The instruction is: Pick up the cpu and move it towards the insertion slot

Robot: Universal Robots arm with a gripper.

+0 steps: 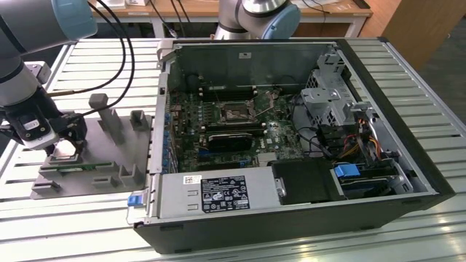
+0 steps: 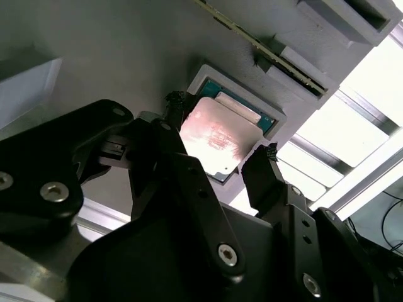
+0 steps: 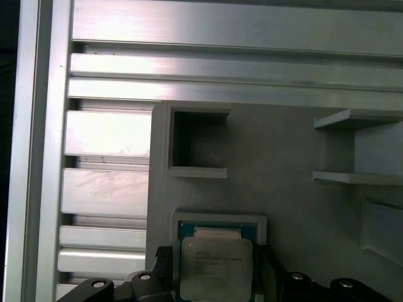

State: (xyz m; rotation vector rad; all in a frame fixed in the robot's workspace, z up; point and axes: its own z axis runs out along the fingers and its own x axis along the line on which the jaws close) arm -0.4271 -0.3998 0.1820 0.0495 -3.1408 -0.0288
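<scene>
Gripper (image 2: 220, 160) fingers (image 2: 263, 171) stand spread on either side of the cpu (image 2: 217, 139), just beside its edges, not clamped. The cpu lies flat in a shallow square nest of the grey fixture tray (image 1: 102, 158), at the exterior view's left on the slatted table (image 1: 429, 109). Well apart, inside the open computer case (image 1: 291, 218), sits the insertion slot (image 1: 234, 113) on the green board.

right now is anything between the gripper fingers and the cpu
No. In the second wrist view the gripper straddles the cpu, a finger at each side, with only bare gaps between. The cpu lies in its grey holder.
</scene>
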